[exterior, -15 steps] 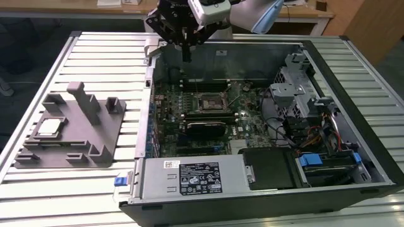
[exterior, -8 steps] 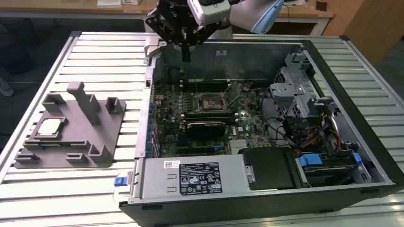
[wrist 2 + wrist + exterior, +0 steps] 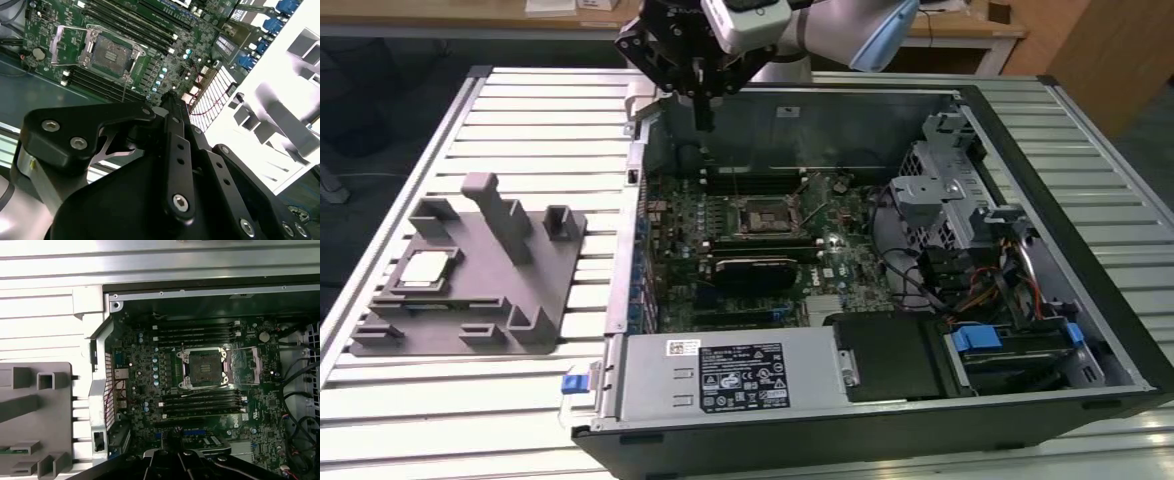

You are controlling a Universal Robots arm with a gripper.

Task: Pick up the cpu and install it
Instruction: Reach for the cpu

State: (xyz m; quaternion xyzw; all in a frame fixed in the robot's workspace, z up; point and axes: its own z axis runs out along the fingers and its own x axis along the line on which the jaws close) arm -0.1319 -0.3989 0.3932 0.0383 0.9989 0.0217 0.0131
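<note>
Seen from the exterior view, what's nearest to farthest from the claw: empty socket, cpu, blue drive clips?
1. Socket, inside the case, close to the gripper.
2. Cpu, on the grey holder, exterior view's left.
3. Blue drive clips, exterior view's right.

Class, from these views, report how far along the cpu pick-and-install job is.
Done: nothing yet; the socket stands open and empty. In hand: nothing; the gripper is shut, hanging over a corner of the open case. Left: picking and installing, since the cpu lies in the grey fixture at the exterior view's left.
</note>
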